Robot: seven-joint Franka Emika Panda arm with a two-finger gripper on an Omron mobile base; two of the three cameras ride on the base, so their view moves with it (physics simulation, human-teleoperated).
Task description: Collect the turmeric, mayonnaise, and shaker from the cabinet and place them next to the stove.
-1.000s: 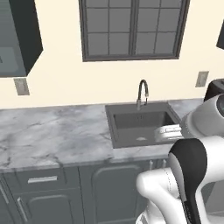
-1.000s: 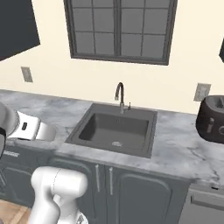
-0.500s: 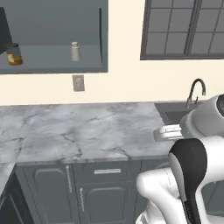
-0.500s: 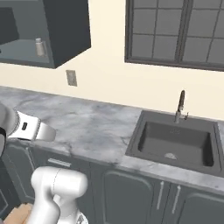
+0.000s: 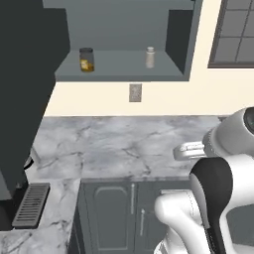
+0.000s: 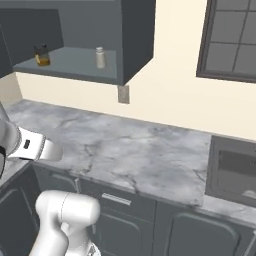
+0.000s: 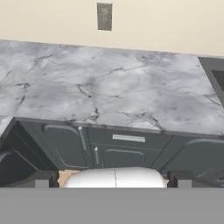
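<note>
We are looking at a rendered home kitchen: a long grey-and-white marbled stone countertop (image 5: 119, 144) runs along a cream wall above dark slate-grey base cabinets with panelled doors and slim silver handles (image 7: 87, 151). Above it we see an open dark slate-grey wall cabinet (image 5: 124, 44) whose grey shelf carries a small squat jar of amber-yellow contents with a dark lid (image 5: 87, 59) and, well apart from it, a tiny slim pale grey-beige shaker (image 5: 150, 57). A grey wall outlet plate (image 5: 135, 93) sits just under that cabinet, a dark-framed paned window (image 6: 230, 40) is set in the wall further along, a dark recessed sink basin (image 6: 234, 170) is sunk into the countertop below the window, and a black countertop appliance with a ribbed tray stands near the counter's corner.
</note>
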